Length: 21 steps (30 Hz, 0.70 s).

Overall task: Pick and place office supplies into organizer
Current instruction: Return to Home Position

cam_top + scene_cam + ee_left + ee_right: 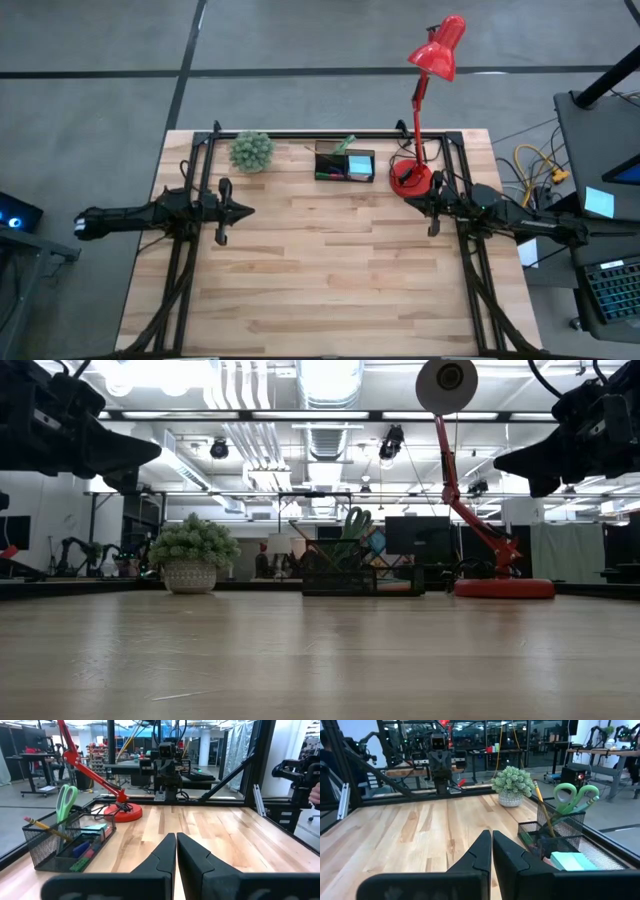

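Contents of a wooden surface [330, 285], two dark arms lying over its left and right sides. One: the left end effector [248, 210], raised above the left part of the surface and pointing toward the centre, well apart from every object; its fingers [162, 852] were pressed together with no gap and held nothing. Two: the right end effector [410, 197], raised above the right part of the surface, near the round base of the red desk lamp [412, 176] and pointing toward the centre; its fingers [480, 850] likewise met along their length and held nothing. Three: the organizer [345, 162], black wire mesh, rectangular, which stood at the far edge of the surface between the potted plant [251, 150] on its left and the lamp on its right, touching neither. Held within it: the green-handled scissors [65, 802], upright with handles at the top; the yellow pencil [47, 827], leaning at a slant beside the scissors; the light-blue sticky-note pad [572, 861], lying flat in a low compartment; and small blue, pink and green pieces [82, 851], lying in a low compartment whose exact division could not be told. The lamp's red shade hung high beyond the surface's far edge.
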Available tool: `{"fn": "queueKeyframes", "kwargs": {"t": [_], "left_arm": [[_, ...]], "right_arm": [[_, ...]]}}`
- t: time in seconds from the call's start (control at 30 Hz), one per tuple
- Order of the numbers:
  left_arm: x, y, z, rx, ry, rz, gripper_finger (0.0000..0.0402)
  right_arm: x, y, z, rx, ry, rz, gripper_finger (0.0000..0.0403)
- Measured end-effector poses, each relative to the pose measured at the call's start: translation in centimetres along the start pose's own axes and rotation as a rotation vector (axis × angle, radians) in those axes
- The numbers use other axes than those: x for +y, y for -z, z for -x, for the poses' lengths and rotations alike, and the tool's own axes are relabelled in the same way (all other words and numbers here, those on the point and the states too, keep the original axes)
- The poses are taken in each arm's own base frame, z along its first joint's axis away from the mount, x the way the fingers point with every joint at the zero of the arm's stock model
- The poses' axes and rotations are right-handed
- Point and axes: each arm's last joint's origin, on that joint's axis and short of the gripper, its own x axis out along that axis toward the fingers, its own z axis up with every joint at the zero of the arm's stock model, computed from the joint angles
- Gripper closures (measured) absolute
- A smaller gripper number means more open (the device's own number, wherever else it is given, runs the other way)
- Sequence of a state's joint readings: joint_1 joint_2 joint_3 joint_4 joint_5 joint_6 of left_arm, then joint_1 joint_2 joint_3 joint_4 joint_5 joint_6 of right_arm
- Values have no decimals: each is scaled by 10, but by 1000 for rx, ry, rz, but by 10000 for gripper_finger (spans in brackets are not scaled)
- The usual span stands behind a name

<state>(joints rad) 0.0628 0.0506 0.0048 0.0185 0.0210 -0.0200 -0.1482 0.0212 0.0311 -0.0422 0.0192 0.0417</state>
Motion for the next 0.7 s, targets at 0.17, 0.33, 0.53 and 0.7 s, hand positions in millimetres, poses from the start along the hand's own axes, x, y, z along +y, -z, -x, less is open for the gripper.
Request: {"fn": "queueKeyframes", "kwargs": {"t": [0.17, 0.33, 0.53, 0.7], "left_arm": [[0, 1, -1, 18, 0, 0, 402], [0, 1, -1, 13, 4, 0, 402], [0, -3, -1, -24, 5, -1, 402], [0, -4, -1, -28, 5, -2, 402]], "right_arm": [[0, 1, 0, 6, 0, 16, 394], [0, 1, 0, 5, 0, 17, 394], [0, 1, 0, 6, 1, 16, 394], [0, 1, 0, 6, 1, 16, 394]]}}
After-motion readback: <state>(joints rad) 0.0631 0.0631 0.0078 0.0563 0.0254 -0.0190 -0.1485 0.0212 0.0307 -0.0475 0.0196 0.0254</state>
